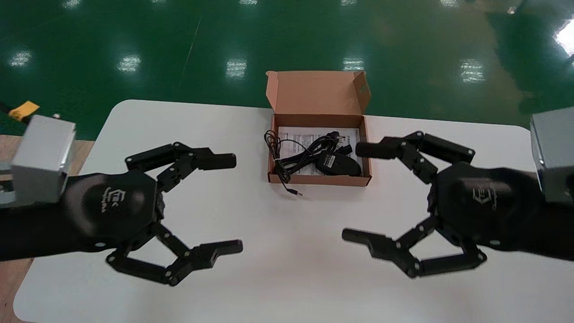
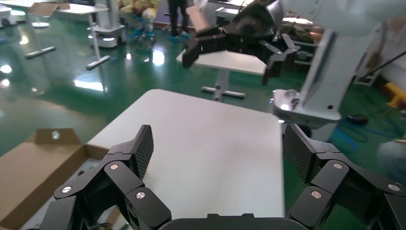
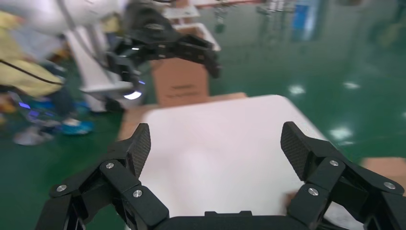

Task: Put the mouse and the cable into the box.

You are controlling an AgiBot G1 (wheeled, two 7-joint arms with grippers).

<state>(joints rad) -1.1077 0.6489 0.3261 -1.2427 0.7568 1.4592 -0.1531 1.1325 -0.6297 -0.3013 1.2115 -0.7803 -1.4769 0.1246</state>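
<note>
An open cardboard box (image 1: 365,152) with its lid up stands at the table's far middle. Inside it lie a black mouse (image 1: 337,163) and a black cable (image 1: 296,154) over a printed leaflet (image 1: 309,133). A loop of the cable hangs over the box's left wall, and its plug end (image 1: 293,191) rests on the table in front. My left gripper (image 1: 233,204) hovers open at the left, nothing between its fingers. My right gripper (image 1: 352,193) hovers open at the right, its far finger beside the box's right wall. In the left wrist view the box (image 2: 28,167) shows at one side.
The white table (image 1: 287,251) has rounded corners and a green floor (image 1: 287,40) beyond its far edge. A wooden surface (image 1: 9,269) lies along the table's left side. Each wrist view shows the other arm's gripper farther off across the table.
</note>
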